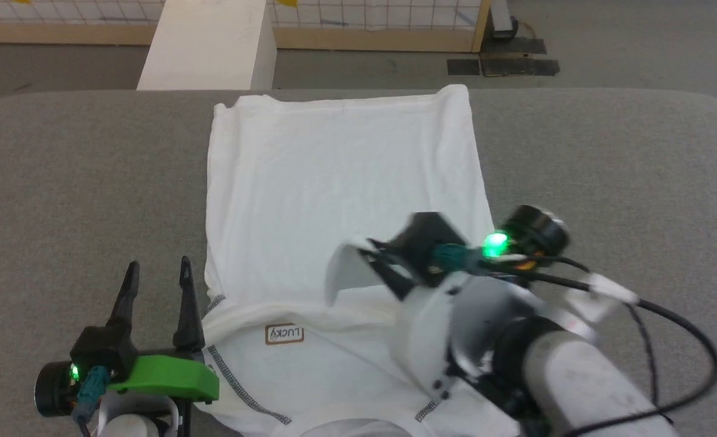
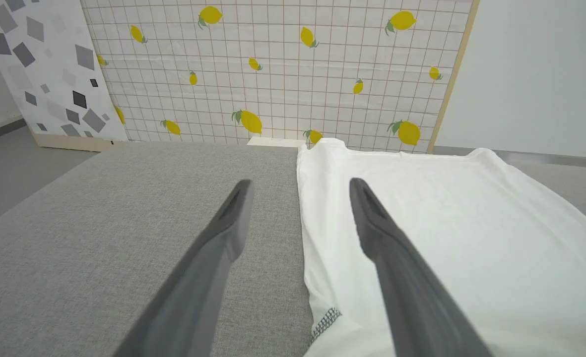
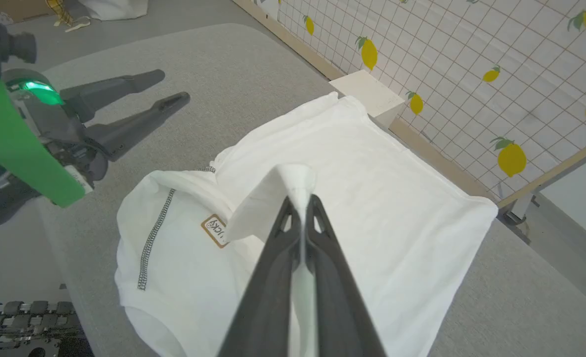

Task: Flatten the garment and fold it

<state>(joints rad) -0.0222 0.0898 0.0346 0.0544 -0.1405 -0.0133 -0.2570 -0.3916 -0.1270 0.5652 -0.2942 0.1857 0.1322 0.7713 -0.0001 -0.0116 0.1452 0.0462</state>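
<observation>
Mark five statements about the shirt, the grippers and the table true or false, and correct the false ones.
1. The right gripper is shut on a lifted fold of the garment. True.
2. The left gripper is clamped on the garment. False: its fingers stand apart and hold nothing.
3. The patch lies uncovered at the end of the garment nearest the robot. True.
4. The garment lies on a bare wooden table. False: the table has a grey fabric-like surface.
5. The box stands beyond the table's far edge, off the garment. True.
</observation>
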